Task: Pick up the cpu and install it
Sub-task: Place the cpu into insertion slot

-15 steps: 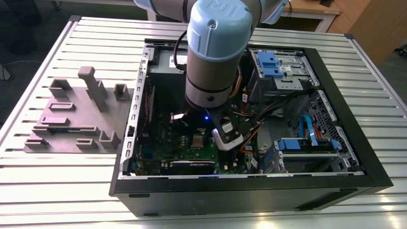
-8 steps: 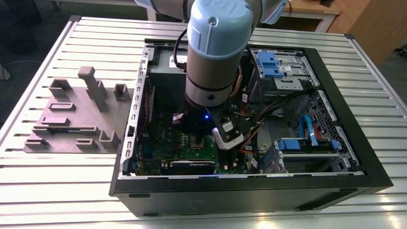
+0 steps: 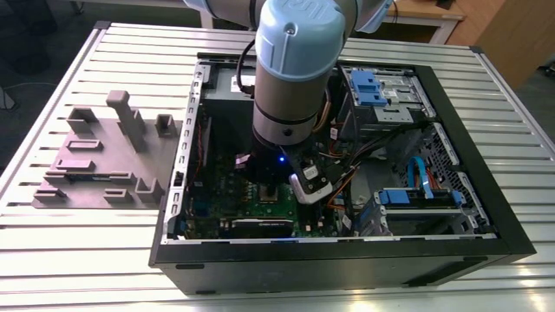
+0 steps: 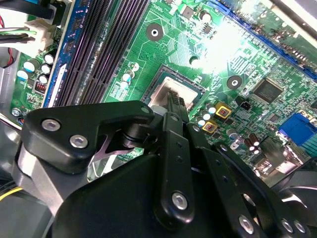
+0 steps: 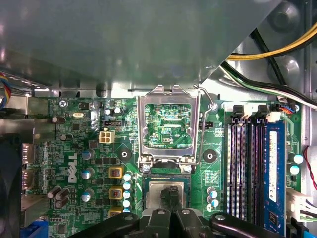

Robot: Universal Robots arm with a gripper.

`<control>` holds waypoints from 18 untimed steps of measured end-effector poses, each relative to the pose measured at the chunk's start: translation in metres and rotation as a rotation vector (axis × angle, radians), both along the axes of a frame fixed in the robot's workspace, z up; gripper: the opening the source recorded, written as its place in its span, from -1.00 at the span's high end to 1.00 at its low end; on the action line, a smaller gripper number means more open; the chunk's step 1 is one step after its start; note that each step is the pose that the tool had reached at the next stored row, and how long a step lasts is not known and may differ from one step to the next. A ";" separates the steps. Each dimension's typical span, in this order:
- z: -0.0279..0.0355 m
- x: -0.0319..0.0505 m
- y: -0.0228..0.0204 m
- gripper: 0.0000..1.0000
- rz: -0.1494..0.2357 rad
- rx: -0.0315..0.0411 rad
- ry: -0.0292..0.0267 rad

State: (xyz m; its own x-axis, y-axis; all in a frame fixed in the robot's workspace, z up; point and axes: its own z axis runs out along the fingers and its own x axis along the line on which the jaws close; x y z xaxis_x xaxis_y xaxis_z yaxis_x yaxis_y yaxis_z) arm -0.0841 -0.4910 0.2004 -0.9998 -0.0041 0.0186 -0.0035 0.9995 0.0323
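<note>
The cpu (image 5: 154,191) is a silver square lying flat in the socket of the green motherboard (image 5: 74,148). It also shows in the second wrist view as the cpu (image 4: 162,88) inside the dark socket rim. My gripper (image 5: 171,195) stands right over the chip's middle, its two black fingers pressed together with nothing visible between them. In the second wrist view the gripper (image 4: 175,100) tips end at the chip's top face; whether they touch it I cannot tell. In the exterior view the gripper (image 3: 270,190) reaches down into the open computer case (image 3: 451,97).
The socket's metal load frame (image 5: 168,94) is flipped open beside the cpu, with its lever (image 5: 212,105) raised. Black memory slots (image 5: 245,163) run along one side. Loose cables (image 5: 277,49) cross the case. A grey-purple fixture block (image 3: 104,162) sits on the slatted table (image 3: 87,260) at the exterior view's left.
</note>
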 end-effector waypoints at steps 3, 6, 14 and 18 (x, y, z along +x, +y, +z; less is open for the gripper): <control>0.0000 0.0000 0.0000 0.80 0.000 0.0000 0.0001; 0.0000 0.0000 0.0000 0.80 0.000 0.0000 0.0002; 0.0000 0.0000 0.0000 0.80 0.000 0.0000 0.0005; 0.0022 0.0000 0.0000 0.80 0.000 -0.0001 0.0005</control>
State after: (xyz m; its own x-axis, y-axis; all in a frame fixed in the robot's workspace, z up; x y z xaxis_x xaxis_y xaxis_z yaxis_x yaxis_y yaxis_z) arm -0.0841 -0.4910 0.2026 -0.9998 -0.0041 0.0191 -0.0035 0.9995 0.0322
